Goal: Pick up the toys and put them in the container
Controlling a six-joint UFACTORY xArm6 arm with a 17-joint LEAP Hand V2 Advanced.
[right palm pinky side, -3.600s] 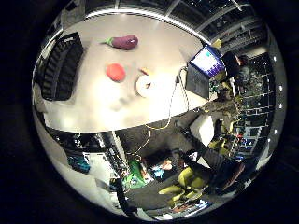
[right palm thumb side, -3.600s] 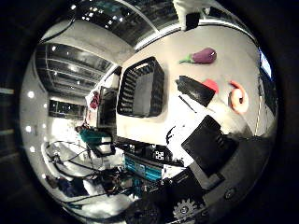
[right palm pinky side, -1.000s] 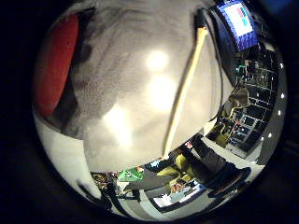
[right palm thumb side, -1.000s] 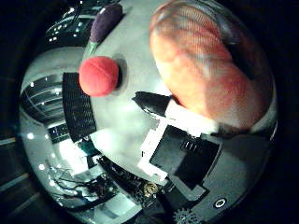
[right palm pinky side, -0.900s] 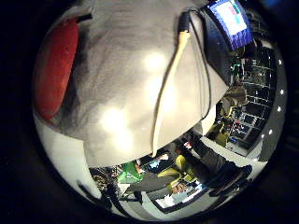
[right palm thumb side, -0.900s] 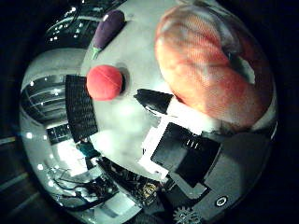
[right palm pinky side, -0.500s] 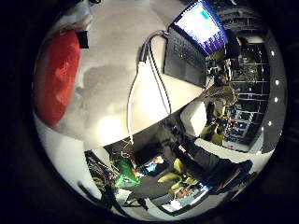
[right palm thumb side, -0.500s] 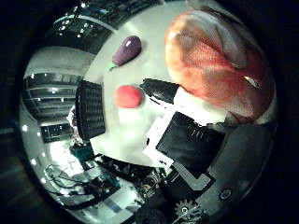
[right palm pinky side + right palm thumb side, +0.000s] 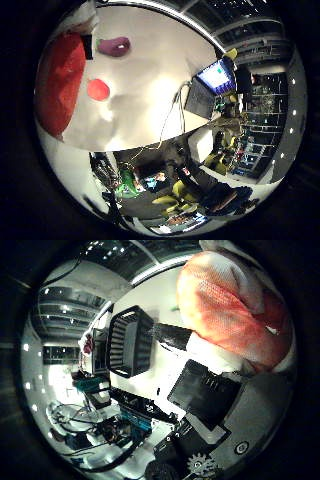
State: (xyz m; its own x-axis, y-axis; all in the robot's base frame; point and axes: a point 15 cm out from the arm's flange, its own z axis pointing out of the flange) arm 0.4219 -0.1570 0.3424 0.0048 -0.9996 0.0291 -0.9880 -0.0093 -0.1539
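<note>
An orange-and-white toy (image 9: 230, 315) fills much of the thumb side view, close against my palm. My hand (image 9: 205, 385) is shut on it, and one black-tipped finger (image 9: 170, 335) reaches along its edge. The same toy shows as a red mass (image 9: 60, 85) in the little finger side view. Far below on the white table (image 9: 150, 65) lie a purple eggplant toy (image 9: 114, 46) and a small red round toy (image 9: 98, 89). A black slatted basket (image 9: 127, 340) stands on the table, well apart from the hand.
An open laptop (image 9: 210, 82) sits at one table edge with cables (image 9: 172, 112) trailing over the tabletop. Past the table edge are yellow chairs (image 9: 175, 192) and cluttered shelving.
The table has dropped away and looks much smaller, so the hand has risen. The orange toy stays close to the palm. The black basket has come closer in the thumb side view.
</note>
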